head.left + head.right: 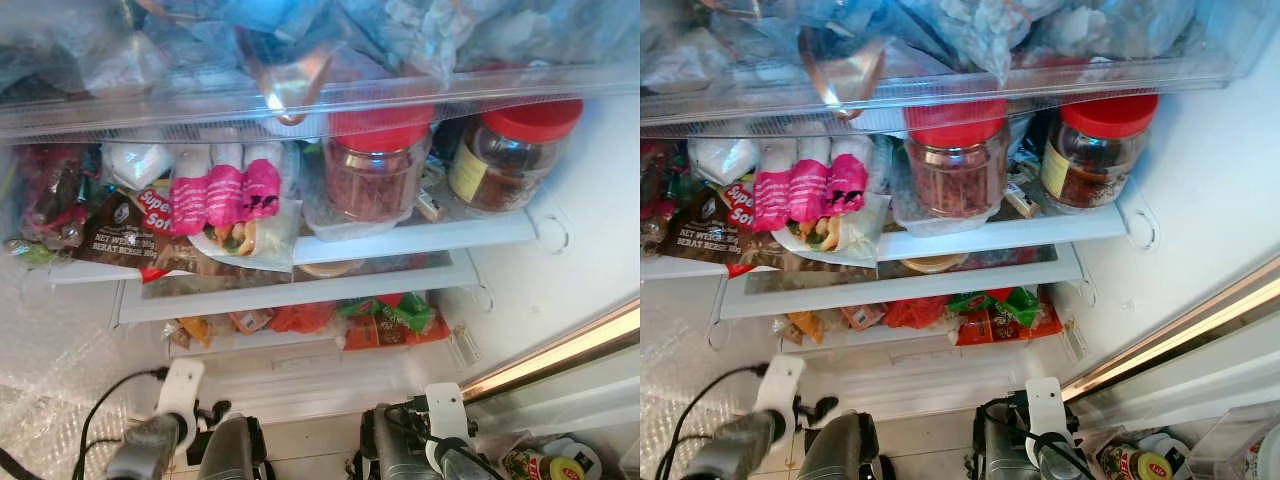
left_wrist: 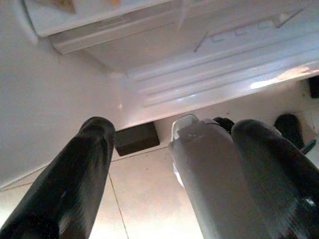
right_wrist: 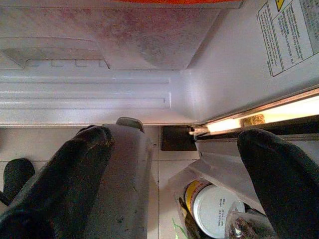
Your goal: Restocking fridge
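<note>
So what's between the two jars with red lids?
Small packets, too blurred to identify, sit between the red-lidded jar of reddish powder and the red-lidded, yellow-labelled jar, in both eye views.

1. Left arm (image 1: 150, 440) — silver-grey tube, white plastic bracket on top, thin black cable looping off it.
2. Right arm (image 1: 440, 440) — silver forearm, white bracket, black cabling at the wrist.
3. Long black fingers (image 2: 65, 184), rounded tips, lightly scuffed.

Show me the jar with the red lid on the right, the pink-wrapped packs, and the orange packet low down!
right red-lidded jar (image 1: 505, 160), left eye view, glass body.
pink-wrapped packs (image 1: 224, 195), left eye view, middle pack's wrapper.
orange packet (image 1: 385, 331), left eye view, front face.
</note>
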Controlling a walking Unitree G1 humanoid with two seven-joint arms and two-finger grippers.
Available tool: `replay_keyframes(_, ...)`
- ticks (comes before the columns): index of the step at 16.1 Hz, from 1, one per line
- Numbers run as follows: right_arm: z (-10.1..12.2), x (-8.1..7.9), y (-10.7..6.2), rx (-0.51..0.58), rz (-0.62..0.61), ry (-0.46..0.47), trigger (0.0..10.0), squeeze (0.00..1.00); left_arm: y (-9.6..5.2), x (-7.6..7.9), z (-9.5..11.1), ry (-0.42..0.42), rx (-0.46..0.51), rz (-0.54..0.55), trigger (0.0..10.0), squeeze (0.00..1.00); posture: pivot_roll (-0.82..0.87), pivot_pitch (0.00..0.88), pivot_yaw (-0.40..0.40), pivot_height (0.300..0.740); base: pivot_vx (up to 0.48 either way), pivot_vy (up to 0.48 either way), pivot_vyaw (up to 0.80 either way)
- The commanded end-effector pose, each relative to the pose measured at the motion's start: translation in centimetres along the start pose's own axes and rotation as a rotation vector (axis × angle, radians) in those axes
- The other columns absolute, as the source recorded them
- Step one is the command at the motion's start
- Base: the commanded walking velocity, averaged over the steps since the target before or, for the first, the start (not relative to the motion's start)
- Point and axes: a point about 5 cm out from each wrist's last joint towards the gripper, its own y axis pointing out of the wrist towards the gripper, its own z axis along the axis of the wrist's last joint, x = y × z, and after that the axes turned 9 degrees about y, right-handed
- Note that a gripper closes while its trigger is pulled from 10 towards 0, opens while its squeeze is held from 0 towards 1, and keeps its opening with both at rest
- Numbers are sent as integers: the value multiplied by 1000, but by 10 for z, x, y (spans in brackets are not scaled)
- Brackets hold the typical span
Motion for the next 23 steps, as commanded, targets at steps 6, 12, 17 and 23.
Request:
replay_keyframes(6, -26, -1, -7, -106, -2, 6, 10000, 0, -1, 1, -32, -9, -80, 149, 10000, 0, -75, 220, -1, 641, 0, 0, 0)
replay_keyframes(12, -26, -1, -7, -104, -5, 8, 10000, 0, 1, 13, -32, -84, -32, 186, 10000, 0, -79, 222, -1, 641, 0, 0, 0)
replay_keyframes(17, -27, -2, -8, -106, -6, 9, 10000, 0, 1, 11, -33, -101, -22, 188, 10000, 0, -84, 207, 2, 641, -49, 0, 0)
replay_keyframes(23, -28, -2, -8, -108, -1, 6, 10000, 0, 1, 11, -33, -104, -16, 185, 10000, 0, -85, 189, 5, 641, -292, 0, 0)
